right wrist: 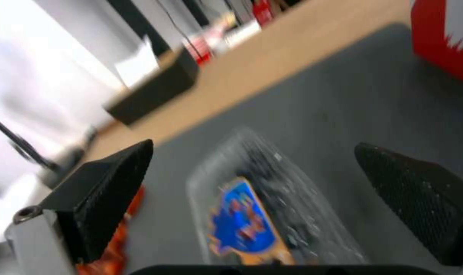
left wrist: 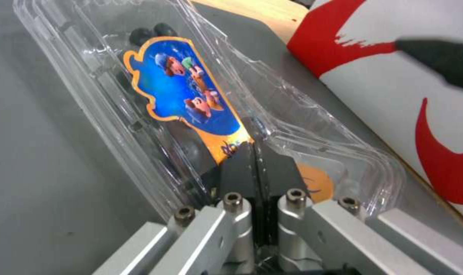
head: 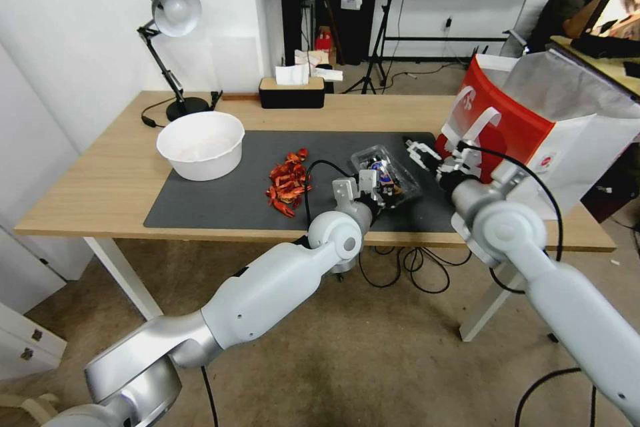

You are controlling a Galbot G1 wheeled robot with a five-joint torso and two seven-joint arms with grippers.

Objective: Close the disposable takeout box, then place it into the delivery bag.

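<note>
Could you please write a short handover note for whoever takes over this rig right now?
Left gripper: jaws shut on the near edge of the takeout box, which lies on the grey mat.
Right gripper: jaws open, hovering beside the box on the bag's side.
Delivery bag: on the table's right end, mouth open.
Done: the box looks closed.
Left: put it into the bag.
</note>
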